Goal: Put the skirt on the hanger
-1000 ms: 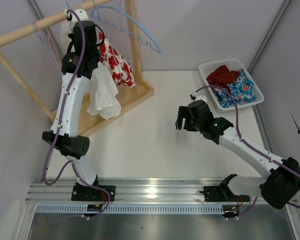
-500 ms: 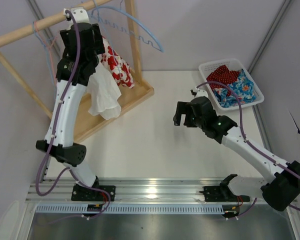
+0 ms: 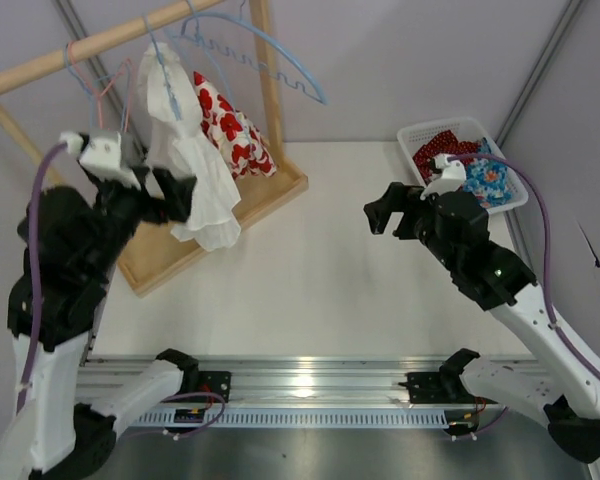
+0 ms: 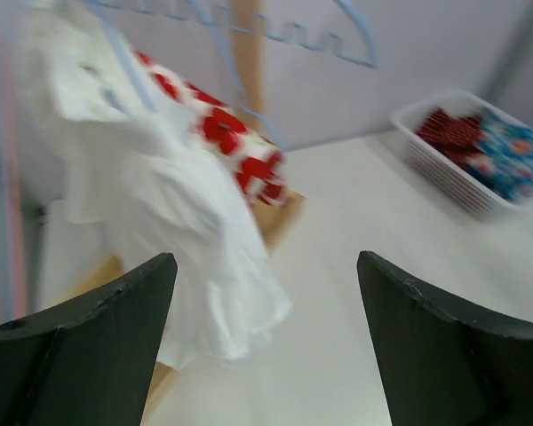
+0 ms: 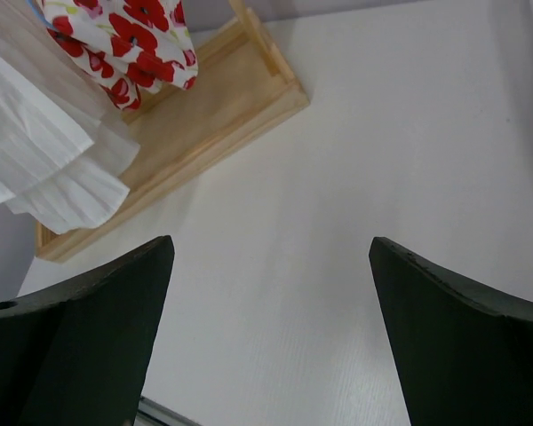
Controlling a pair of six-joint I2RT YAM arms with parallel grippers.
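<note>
White skirt [image 3: 185,150] hanging from the wooden rail [image 3: 40,66], apparently on a thin blue hanger [image 4: 129,67] though blur in the left wrist view hides the hook, just beside a red-flowered garment [image 3: 230,130]. Left gripper [image 4: 262,266] spread wide, facing the skirt, nothing between its fingers. Right gripper [image 5: 271,253] likewise spread and empty above the table [image 3: 320,270], near the basket [image 3: 515,200] of cloths.

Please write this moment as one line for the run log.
left end effector: open, empty, facing white skirt | right end effector: open, empty, above table | white skirt: hanging on rack
</note>
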